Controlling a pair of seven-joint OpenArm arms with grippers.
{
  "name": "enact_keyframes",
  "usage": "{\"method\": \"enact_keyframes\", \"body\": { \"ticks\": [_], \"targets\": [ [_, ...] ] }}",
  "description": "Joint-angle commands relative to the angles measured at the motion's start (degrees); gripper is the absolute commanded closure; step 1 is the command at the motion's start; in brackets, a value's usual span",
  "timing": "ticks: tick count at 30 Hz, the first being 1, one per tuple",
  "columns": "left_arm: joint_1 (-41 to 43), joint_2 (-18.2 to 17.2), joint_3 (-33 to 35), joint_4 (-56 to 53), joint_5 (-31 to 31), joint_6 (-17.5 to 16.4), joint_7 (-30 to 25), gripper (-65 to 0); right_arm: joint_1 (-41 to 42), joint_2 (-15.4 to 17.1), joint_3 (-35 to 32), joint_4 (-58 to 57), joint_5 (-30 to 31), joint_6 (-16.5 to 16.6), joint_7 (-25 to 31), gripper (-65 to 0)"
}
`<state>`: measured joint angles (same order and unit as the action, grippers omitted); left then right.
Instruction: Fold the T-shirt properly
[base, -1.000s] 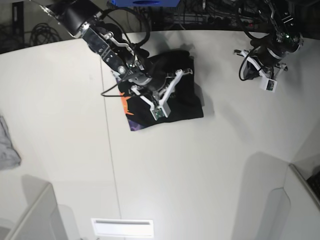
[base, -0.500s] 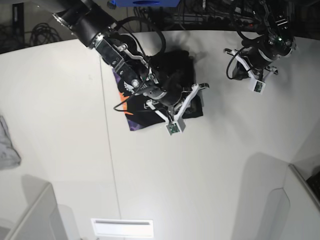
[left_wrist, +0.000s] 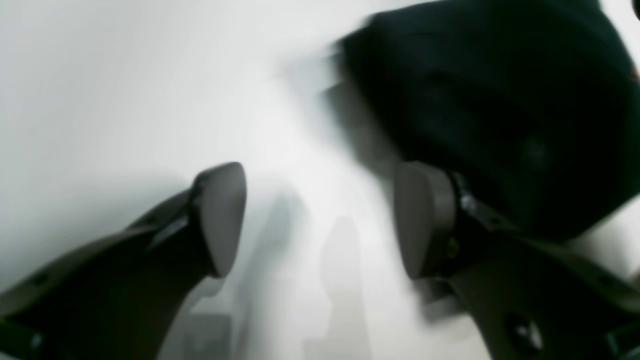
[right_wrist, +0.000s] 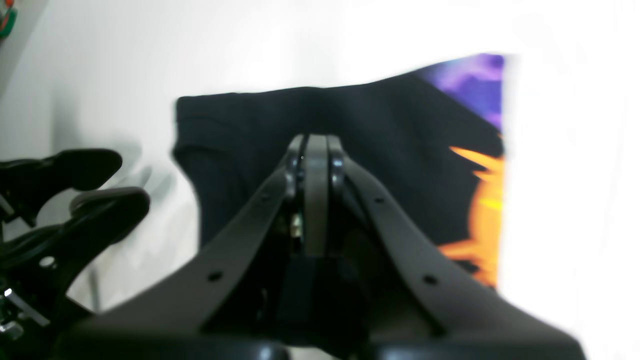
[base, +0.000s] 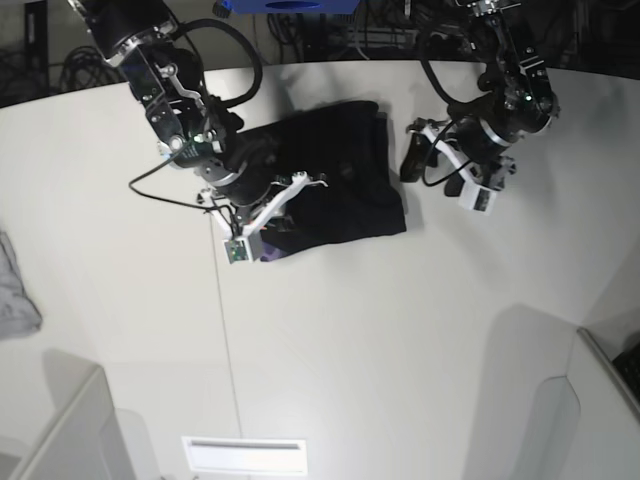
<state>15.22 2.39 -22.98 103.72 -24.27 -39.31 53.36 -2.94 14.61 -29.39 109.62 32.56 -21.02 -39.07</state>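
The T-shirt (base: 335, 180) lies as a compact bundle at upper centre, seemingly nearly folded; right gripper (right_wrist: 315, 150) jaws pressed together, left gripper (left_wrist: 320, 220) jaws spread, empty.

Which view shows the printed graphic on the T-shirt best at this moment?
The right wrist view: the T-shirt shows its purple and orange graphic at its right edge. In the base view the right arm hides nearly all of the print. The left wrist view shows only blurred black cloth.
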Motion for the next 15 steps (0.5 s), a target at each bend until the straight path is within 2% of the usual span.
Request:
{"method": "enact_keyframes", "body": {
  "ticks": [1, 3, 8, 9, 11, 15],
  "targets": [
    [-0.5, -0.1, 1.3, -0.2, -1.1, -0.7, -0.9, -46.6, 0.1, 0.3, 0.9, 1.6, 0.0, 0.5, 1.1, 0.0],
    [-1.5, 0.1, 3.6, -2.8, -2.2, -0.7, -0.9, -46.4, -1.1, 1.0, 2.0, 2.1, 0.0, 0.5, 1.3, 0.0],
    [-3.9, 0.0, 4.8, -11.6, -11.0, -0.7, -1.2, -46.4, -3.4, 2.5, 5.3, 2.8, 0.0, 0.7, 1.4, 0.0],
    [-4.1, 0.0, 4.9, -12.3, -11.1, -0.7, -1.2, -46.4, -3.5, 2.7, 5.5, 2.8, 0.0, 0.9, 1.4, 0.0],
    [-4.6, 0.2, 5.0, -13.4, -11.0, 1.6, -1.4, -46.4, -3.9, 2.9, 6.0, 2.8, 0.0, 2.4, 1.4, 0.0],
    [-4.6, 0.1, 4.8, -12.8, -11.4, 3.4, -1.3, -46.4, -4.8, 2.9, 7.5, 2.8, 0.0, 2.9, 1.4, 0.0]
  ]
}}
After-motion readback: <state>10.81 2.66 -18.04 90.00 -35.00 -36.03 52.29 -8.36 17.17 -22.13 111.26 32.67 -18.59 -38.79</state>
